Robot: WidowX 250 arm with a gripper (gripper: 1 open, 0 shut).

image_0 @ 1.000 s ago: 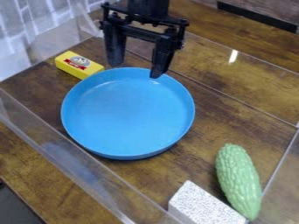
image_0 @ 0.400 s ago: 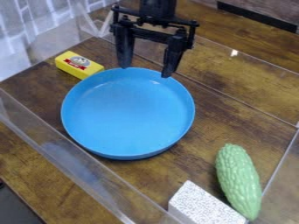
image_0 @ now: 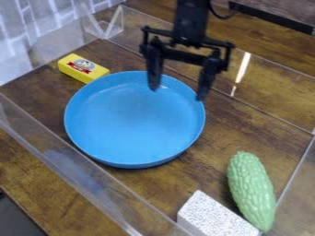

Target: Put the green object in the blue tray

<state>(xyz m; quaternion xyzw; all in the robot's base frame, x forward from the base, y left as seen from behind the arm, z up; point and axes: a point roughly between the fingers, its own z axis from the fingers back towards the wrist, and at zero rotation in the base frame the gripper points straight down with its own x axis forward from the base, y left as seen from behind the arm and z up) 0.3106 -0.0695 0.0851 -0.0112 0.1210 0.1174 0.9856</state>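
In the one camera view, a dark wooden surface (image_0: 264, 101) holds a few things inside low clear walls. The blue tray (image_0: 135, 120) is big and round, and it sits in the middle with nothing inside it. The gripper (image_0: 178, 85) hangs over the far edge of the tray, pointing down. Its two black fingers (image_0: 154, 72) are spread wide apart, and there is nothing between them. The green object (image_0: 252, 190) lies on the surface near the bottom right corner, well apart from the gripper and outside the tray, a clear gap away from its rim. It is long and bumpy, with pointed ends. A grey-white speckled block (image_0: 209, 216) sits just beside it at the bottom edge. A small yellow box (image_0: 83, 67) lies to the left, close to the tray's far left rim.
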